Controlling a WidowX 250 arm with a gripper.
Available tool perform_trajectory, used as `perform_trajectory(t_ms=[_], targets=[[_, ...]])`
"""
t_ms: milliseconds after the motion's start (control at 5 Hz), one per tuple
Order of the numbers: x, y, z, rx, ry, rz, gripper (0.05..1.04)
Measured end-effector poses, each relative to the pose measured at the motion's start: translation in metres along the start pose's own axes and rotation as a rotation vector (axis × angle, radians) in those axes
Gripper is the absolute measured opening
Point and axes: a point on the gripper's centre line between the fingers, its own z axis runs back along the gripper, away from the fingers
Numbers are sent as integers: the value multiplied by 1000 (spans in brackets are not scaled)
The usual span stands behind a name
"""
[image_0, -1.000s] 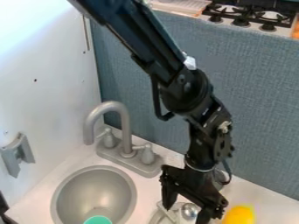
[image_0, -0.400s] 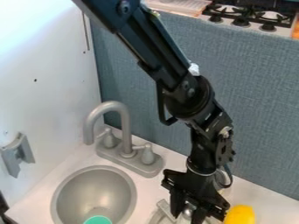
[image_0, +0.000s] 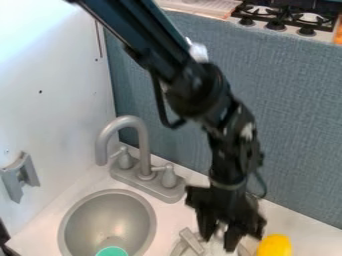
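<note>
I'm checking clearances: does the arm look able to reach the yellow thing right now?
Probably yes: the yellow thing lies close beside the gripper, with nothing tall visible between them.

The black robot arm is slanting down from the top edge, passing to the right of the faucet (image_0: 145, 145), its end effector (image_0: 222, 241) hanging fingers-down low over the desk (image_0: 294, 225).
</note>
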Motion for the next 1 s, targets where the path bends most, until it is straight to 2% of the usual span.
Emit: perform_trajectory(t_ms=[200,400,600,800,1000], targets=[[-10,-24,31,48,48,-74,499],[-18,-59,41,-7,52,-192,499],[-27,-104,34,-89,78,-341,499],[-37,-132,13,-159,118,-401,499],[-36,-140,-1,-142,125,-435,499]])
